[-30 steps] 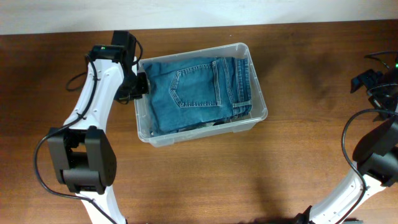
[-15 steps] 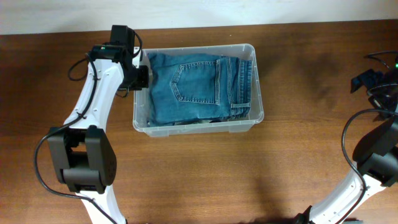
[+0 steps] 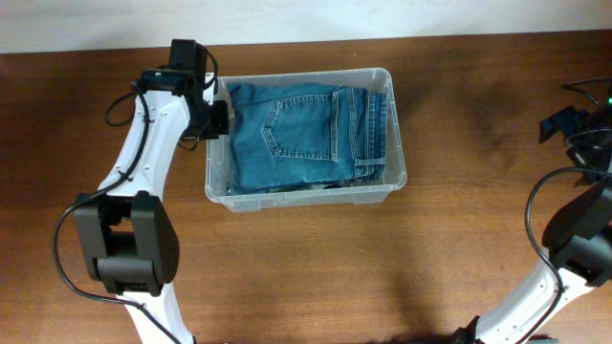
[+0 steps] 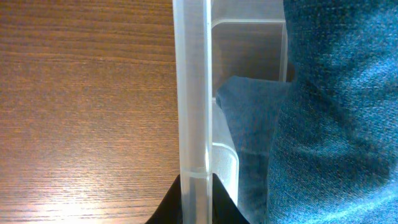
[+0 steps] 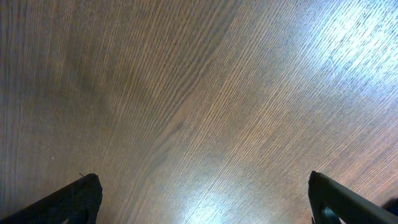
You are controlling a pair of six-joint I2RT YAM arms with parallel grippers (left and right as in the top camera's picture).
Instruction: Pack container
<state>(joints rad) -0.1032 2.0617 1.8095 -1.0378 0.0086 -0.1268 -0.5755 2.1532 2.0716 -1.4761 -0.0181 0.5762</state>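
Nearest our arm bases, the front strip of the worktop (image 3: 382,268) carries nothing that waits to be packed; we see only bare wood there. Further in, at the centre, stands the container (image 3: 397,134), long side across the worktop and all four walls square to its edges. Folded blue jeans (image 3: 301,134) lie inside it, back pocket up, and cover nearly the whole floor, with a narrow gap along the left wall.

Our left hand (image 3: 218,117) sits at that left wall, toward the back corner. From its wrist view the two dark fingers are drawn in narrow, one on each side of the clear wall, so we take it as pinching the container by its wall and rim. Our right hand (image 3: 564,124) hangs far off at the right edge, well apart from the container, its fingers spread wide over bare wood with nothing between them.

We judge the packing itself to be essentially done: the garment is in, and no further item shows. What seems left is to let go of the wall and draw the left arm away. No lid is in view, so we cannot say whether closing is part of the job.
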